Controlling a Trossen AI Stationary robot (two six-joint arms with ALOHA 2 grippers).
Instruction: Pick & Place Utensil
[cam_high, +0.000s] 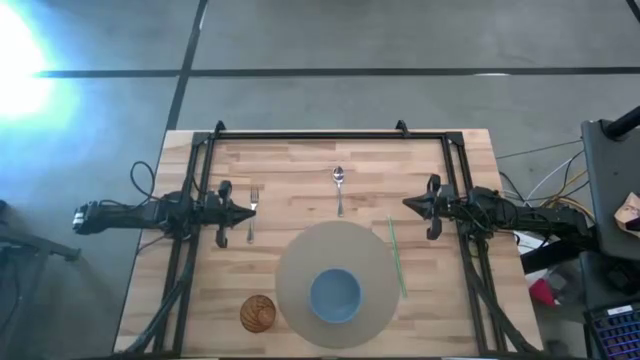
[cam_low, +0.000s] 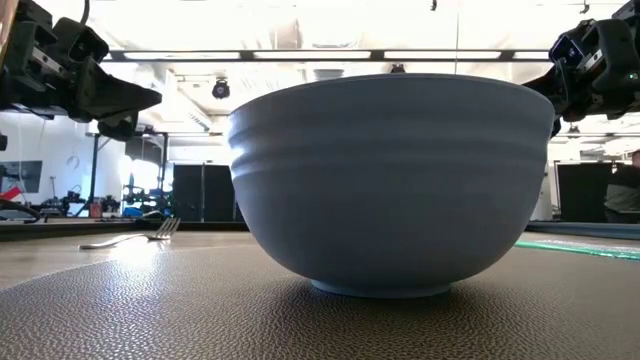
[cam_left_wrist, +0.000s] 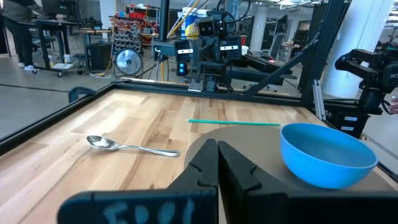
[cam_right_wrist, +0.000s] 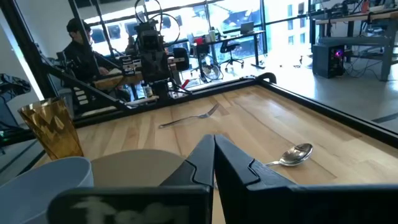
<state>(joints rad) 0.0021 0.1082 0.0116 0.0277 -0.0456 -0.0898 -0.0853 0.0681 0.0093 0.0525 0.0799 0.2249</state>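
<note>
A silver fork (cam_high: 253, 213) lies flat on the wooden table, left of centre, and shows low in the low view (cam_low: 135, 238). A silver spoon (cam_high: 339, 188) lies toward the far middle (cam_left_wrist: 130, 146) (cam_right_wrist: 292, 155). My left gripper (cam_high: 247, 210) is shut and hovers high above the fork, well clear of the table in the low view (cam_low: 150, 98). My right gripper (cam_high: 408, 204) is also shut and hangs in the air right of the spoon, pointing toward the table's left.
A blue bowl (cam_high: 334, 295) stands on a round grey mat (cam_high: 300, 250) at the near middle. A green straw (cam_high: 397, 257) lies right of the mat, and an amber glass (cam_high: 257, 312) stands left of it. A black frame (cam_high: 310, 135) runs along the table's edges.
</note>
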